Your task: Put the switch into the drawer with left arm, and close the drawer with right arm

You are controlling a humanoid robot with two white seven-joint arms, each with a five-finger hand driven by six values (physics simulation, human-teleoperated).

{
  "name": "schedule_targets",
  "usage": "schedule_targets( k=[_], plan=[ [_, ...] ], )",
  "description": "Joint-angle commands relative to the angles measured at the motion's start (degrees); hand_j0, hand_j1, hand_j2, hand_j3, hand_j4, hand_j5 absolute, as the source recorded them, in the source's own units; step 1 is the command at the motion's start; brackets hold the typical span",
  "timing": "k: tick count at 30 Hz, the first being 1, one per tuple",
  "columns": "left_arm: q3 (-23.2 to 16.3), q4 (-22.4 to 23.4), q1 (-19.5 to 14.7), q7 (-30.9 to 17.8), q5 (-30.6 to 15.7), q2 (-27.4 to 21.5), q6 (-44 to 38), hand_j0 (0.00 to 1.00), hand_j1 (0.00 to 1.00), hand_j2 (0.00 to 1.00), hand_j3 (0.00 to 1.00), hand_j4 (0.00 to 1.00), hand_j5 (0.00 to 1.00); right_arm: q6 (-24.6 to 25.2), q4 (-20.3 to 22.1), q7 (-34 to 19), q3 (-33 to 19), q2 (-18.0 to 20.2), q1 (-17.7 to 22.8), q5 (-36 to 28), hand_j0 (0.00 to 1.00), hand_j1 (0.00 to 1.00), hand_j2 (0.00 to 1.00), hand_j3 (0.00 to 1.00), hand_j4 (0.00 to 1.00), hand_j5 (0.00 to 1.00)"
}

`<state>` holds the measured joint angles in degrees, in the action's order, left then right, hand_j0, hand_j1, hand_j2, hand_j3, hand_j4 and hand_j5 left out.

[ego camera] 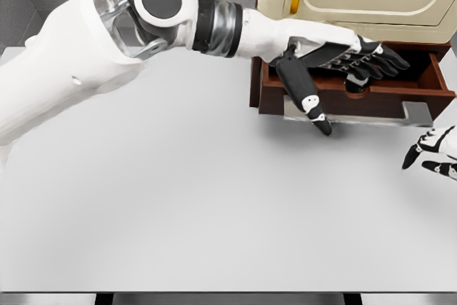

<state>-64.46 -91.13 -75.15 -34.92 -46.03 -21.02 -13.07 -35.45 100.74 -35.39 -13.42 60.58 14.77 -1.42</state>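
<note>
left hand [343, 58] is held over the open drawer [400, 94], fingers loosely extended above a dark object, likely the switch [355, 85], for release; right hand [433, 149] is kept spread nearby for closing.

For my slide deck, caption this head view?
Left hand reaches over the open drawer; right hand waits at the table's right edge.

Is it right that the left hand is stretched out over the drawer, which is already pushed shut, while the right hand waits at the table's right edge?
Not quite. In the head view the drawer is pulled open, not shut. The left hand does reach over it, and the right hand waits at the right edge of the table.
</note>
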Motion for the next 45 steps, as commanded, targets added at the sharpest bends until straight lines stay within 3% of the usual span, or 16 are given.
schedule_targets(
  k=[1,2,6,9,11,12,15,18,21,24,31,39,45],
  plan=[
    [-0.2,-9.9,0.1,-0.1,-1.8,-10.2,9.7,1.00,1.00,1.00,1.00,1.00,1.00,0.4,0.0,0.4,0.0,0.2,0.0,-1.0,0.50,0.50,0.50,0.50,0.50,0.50],
    [-0.4,-9.9,0.3,-0.1,-1.8,-14.0,14.3,1.00,1.00,1.00,1.00,1.00,1.00,0.4,0.0,0.4,0.0,0.2,0.0,-1.0,0.50,0.50,0.50,0.50,0.50,0.50],
    [-0.7,-9.9,6.9,-0.1,-1.9,-31.7,26.0,1.00,1.00,1.00,1.00,1.00,1.00,0.4,0.1,0.4,0.4,0.2,0.0,-1.0,0.50,0.50,0.50,0.50,0.50,0.50],
    [-5.8,-6.2,8.0,-0.1,-1.0,-38.5,25.6,1.00,1.00,1.00,1.00,1.00,1.00,0.4,0.1,0.4,0.4,0.2,-1.3,-1.0,0.50,0.50,0.50,0.50,0.50,0.50],
    [-6.9,-4.4,11.8,-0.1,8.2,-41.5,25.7,1.00,1.00,1.00,1.00,1.00,1.00,0.4,0.0,0.4,0.7,0.3,-2.1,-1.0,0.50,0.50,0.50,0.50,0.50,0.50],
    [-6.6,-5.4,13.5,-0.1,13.2,-40.9,26.9,1.00,1.00,1.00,1.00,1.00,1.00,0.4,0.0,0.4,1.2,0.3,-2.5,-1.1,0.50,0.50,0.50,0.50,0.50,0.50],
    [-6.6,-5.8,14.3,-0.1,21.2,-41.4,33.0,1.00,1.00,1.00,1.00,1.00,1.00,0.4,-0.2,0.4,3.2,0.3,-4.0,-1.1,0.50,0.50,0.50,0.50,0.50,0.50],
    [-7.0,-5.1,14.3,-0.1,22.3,-41.5,33.0,1.00,1.00,1.00,1.00,1.00,1.00,0.4,-0.4,0.4,3.7,0.2,-5.2,-1.1,0.50,0.50,0.50,0.50,0.50,0.50],
    [-7.0,-4.8,14.3,-0.1,22.8,-42.2,34.4,1.00,1.00,1.00,1.00,1.00,1.00,0.4,-1.0,0.4,8.4,0.2,-9.8,-1.1,0.50,0.50,0.50,0.50,0.50,0.50],
    [-6.6,-4.9,14.2,-0.1,27.9,-41.7,47.1,1.00,1.00,1.00,1.00,1.00,1.00,0.4,-1.3,0.4,9.4,0.2,-10.0,-1.1,0.50,0.50,0.50,0.50,0.50,0.50],
    [-6.9,-5.0,14.3,-0.1,27.8,-41.7,48.1,1.00,1.00,1.00,1.00,1.00,1.00,0.4,-2.4,0.4,10.7,0.0,-10.5,-0.5,0.51,0.51,0.51,0.51,0.51,0.51],
    [-7.0,-5.0,14.3,-0.1,27.8,-41.7,48.1,1.00,1.00,1.00,1.00,1.00,1.00,0.4,-6.8,0.4,10.6,-0.1,-13.4,-0.6,0.52,0.52,0.52,0.52,0.52,0.52],
    [-7.0,-5.0,14.4,-0.1,27.8,-41.7,48.1,1.00,1.00,1.00,1.00,1.00,1.00,0.4,-7.0,0.4,18.2,-0.5,-21.5,-0.6,0.53,0.53,0.53,0.53,0.53,0.53]
  ],
)
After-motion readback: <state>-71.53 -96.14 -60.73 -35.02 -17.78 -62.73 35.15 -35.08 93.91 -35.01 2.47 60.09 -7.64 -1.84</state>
